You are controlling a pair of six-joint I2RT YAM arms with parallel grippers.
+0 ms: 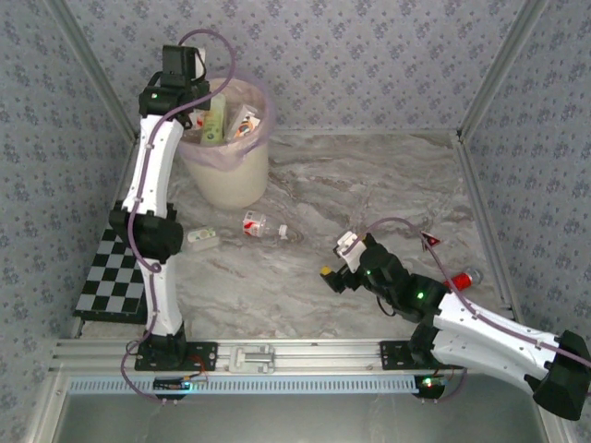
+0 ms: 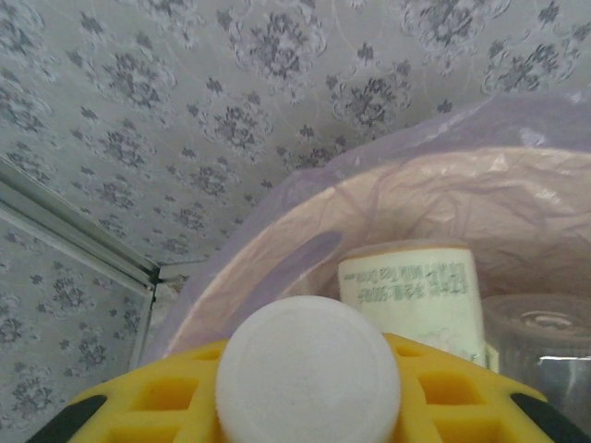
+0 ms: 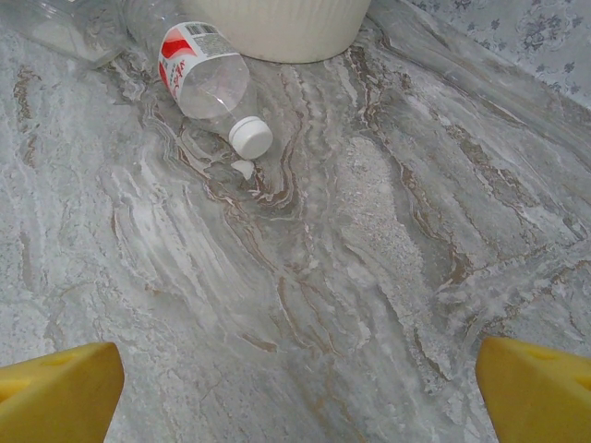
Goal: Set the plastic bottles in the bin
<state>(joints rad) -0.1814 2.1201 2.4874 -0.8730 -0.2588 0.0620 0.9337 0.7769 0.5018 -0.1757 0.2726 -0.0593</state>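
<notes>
A white-capped bottle is right up close, squeezed tight in our left gripper. It hangs over the bin at the far left. More bottles sit inside the bin. Our right gripper is spread wide above the table. A red-and-white bottle lies just beyond it.

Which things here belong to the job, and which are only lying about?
Job:
- bin
- held bottle
- bottles in bin
- red-label bottle on table
- small bottle on table

Lying about:
- checkerboard
- red cylinder
</notes>
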